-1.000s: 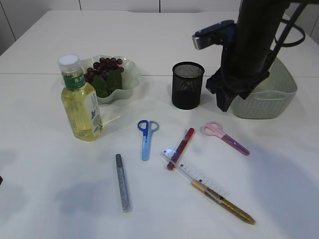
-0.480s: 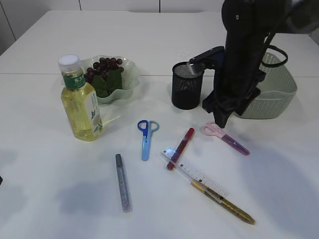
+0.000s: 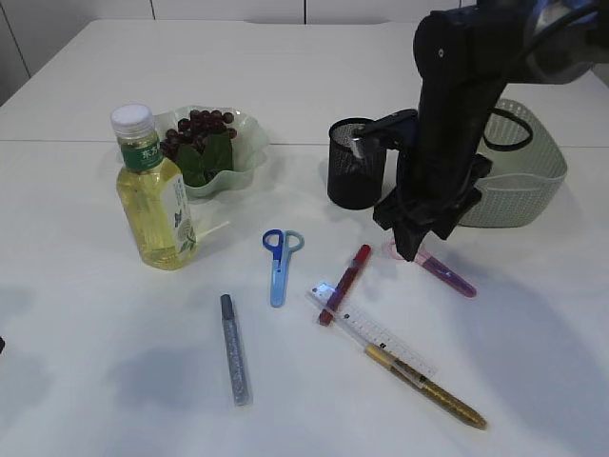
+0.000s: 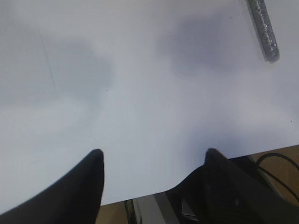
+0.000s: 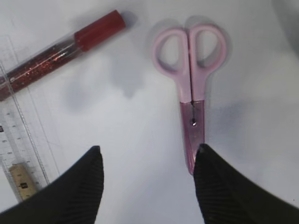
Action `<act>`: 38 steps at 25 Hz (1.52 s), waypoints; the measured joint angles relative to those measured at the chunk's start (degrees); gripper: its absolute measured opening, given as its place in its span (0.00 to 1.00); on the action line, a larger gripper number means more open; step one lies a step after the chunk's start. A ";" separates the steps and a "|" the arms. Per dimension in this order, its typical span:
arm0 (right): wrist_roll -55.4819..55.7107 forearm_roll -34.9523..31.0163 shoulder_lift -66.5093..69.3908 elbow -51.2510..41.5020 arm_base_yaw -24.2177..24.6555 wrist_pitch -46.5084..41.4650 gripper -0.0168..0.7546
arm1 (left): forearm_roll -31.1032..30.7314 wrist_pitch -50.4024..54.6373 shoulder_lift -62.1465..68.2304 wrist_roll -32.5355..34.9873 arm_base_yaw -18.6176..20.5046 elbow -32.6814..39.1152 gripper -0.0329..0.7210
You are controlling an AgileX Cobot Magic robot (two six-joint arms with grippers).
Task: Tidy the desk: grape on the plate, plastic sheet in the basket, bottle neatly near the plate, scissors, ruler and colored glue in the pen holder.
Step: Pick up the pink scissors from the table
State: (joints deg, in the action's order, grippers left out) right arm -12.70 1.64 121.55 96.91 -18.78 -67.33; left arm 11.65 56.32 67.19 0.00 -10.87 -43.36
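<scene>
Grapes [image 3: 198, 129] seen on plate [image 3: 249, 160], bottle [image 3: 155, 198] beside it. Pen holder [image 3: 357, 164] near desk's far edge, nothing seen in it; pink scissors [image 5: 190, 88], blue scissors [image 3: 279, 262], ruler [image 3: 373, 330], glue sticks [image 3: 344, 283] left at mid-desk. Right gripper [image 5: 145, 156], jaws wide, empty, poised over pink scissors; left gripper [image 4: 152, 156] wide, empty, at near edge.

The right arm [image 3: 447, 124] hides the pink scissors' [image 3: 442, 271] handles; at 3 o'clock, part of the basket [image 3: 533, 181].

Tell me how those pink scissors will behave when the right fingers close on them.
The pink plastic-handled scissors look stiff and light, so they should lift easily. Lying flat on the smooth white table, they may skid or pivot if pinched off-centre. The closed blades probably stay shut.
</scene>
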 joint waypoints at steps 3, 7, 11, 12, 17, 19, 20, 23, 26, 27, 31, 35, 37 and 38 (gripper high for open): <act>-0.22 -0.42 0.48 0.00 0.00 -0.11 0.64 | 0.00 0.00 0.00 0.00 0.00 0.00 0.69; -0.33 -0.53 1.61 0.00 0.00 -0.60 0.64 | 0.00 0.00 0.00 0.00 0.00 0.00 0.69; -0.67 -0.53 2.93 0.00 0.00 -0.60 0.64 | 0.00 0.00 0.00 0.00 0.00 0.00 0.69; -0.67 -0.53 3.29 0.00 0.00 -0.60 0.64 | 0.00 0.00 0.00 0.00 0.00 0.00 0.69; -0.73 -0.53 4.37 0.00 0.00 -0.60 0.64 | 0.00 0.00 0.00 0.00 0.00 0.00 0.69; -0.73 -0.17 4.37 0.00 0.00 -0.36 0.64 | 0.00 0.00 0.00 0.00 0.00 0.00 0.69; -0.73 -0.01 4.37 0.00 0.23 -0.12 0.64 | 0.00 0.00 0.00 0.00 0.00 0.00 0.69; -0.82 -0.01 4.37 0.00 1.09 0.29 0.64 | 0.00 0.00 0.00 0.00 0.00 0.00 0.69; -1.49 0.11 4.37 0.00 1.48 0.43 0.64 | 0.00 0.00 0.00 0.00 0.00 0.00 0.69; -1.63 0.11 4.37 0.00 1.58 0.52 0.64 | 0.00 0.00 0.00 0.00 0.00 0.00 0.69; -2.14 0.11 4.37 0.00 1.58 2.29 0.64 | 0.00 0.00 0.00 0.00 0.00 0.00 0.69; -2.87 0.11 4.37 0.00 1.58 3.51 0.64 | 0.00 0.00 0.00 0.00 0.00 0.00 0.69; -3.21 0.22 4.37 0.00 1.58 3.90 0.64 | 0.00 0.00 0.00 0.00 0.00 0.00 0.69; -3.31 0.33 4.37 0.00 1.58 4.18 0.64 | 0.00 0.00 0.00 0.00 0.00 0.00 0.69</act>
State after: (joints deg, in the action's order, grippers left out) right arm -16.01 1.96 125.92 96.91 -17.21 -63.14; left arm 11.65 56.32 67.19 0.00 -10.87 -43.36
